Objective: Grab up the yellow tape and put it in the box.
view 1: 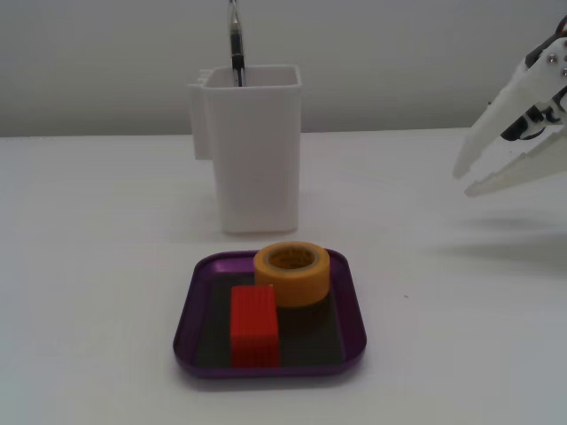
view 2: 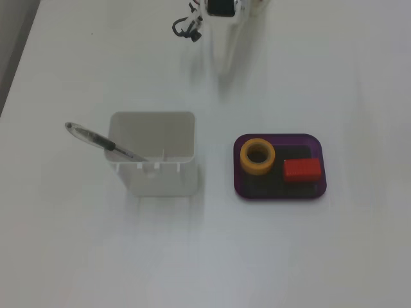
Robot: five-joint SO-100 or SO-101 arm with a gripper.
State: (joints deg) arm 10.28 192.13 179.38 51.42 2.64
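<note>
The yellow tape [view 1: 291, 273] lies flat, core up, inside the purple box [view 1: 185, 326], against its back rim in a fixed view. It is close to a red block [view 1: 254, 325] that also lies in the box. In the other fixed view the tape [view 2: 257, 156] sits in the left part of the box [view 2: 239, 187], with the red block [view 2: 302, 170] to its right. My white gripper [view 1: 465, 180] hovers above the table at the far right, well apart from the box, open and empty. Only part of the gripper shows at the top edge of the other view.
A tall white plastic container [view 1: 257, 159] stands just behind the box and holds a pen [view 1: 236, 44]. In the other fixed view the container [view 2: 164, 183] is left of the box, with the pen [view 2: 96, 138] leaning out of it. The table is white.
</note>
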